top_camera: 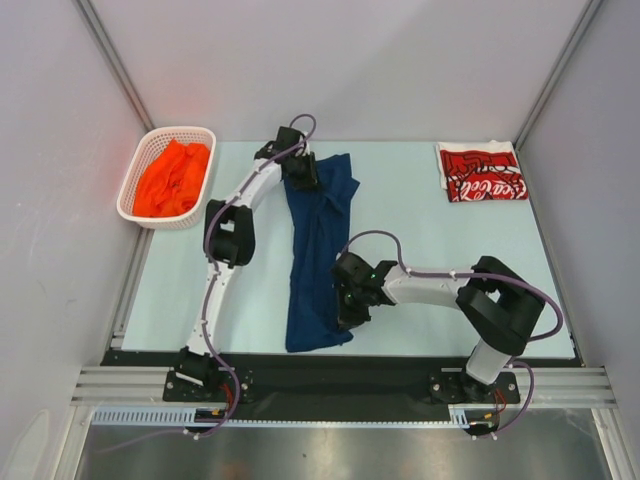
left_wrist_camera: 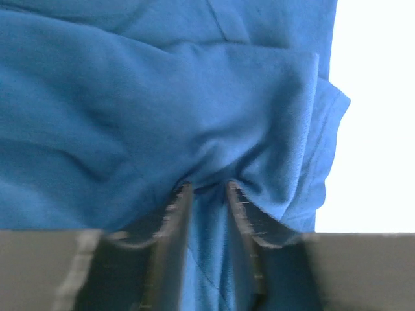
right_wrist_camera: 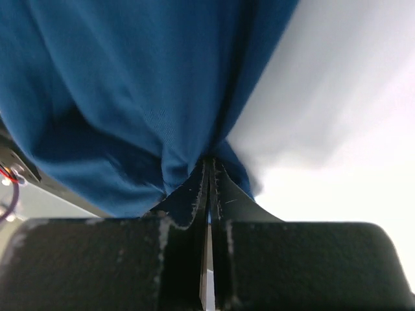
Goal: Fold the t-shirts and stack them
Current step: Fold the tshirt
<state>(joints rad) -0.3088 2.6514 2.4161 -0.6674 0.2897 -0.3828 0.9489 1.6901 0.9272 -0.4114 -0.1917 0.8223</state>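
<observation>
One of three looks done: red t-shirt (top_camera: pixel 482 172) lies folded at the far right corner of the table (top_camera: pixel 430 240). Navy t-shirt (top_camera: pixel 318 250) is mid-fold, a long narrow strip down the middle of the table, near end at the front edge. Left pincer (left_wrist_camera: pixel 206 194) is easing open on its far end, cloth bunched between the fingers. Right pincer (right_wrist_camera: pixel 209 170) is clamped tight on the near side edge. Orange t-shirt (top_camera: pixel 172 178) sits crumpled in the white basket (top_camera: pixel 160 222) far left, not started. My read: finish the navy fold, stack it on the red, then do the orange; roughly a third through
</observation>
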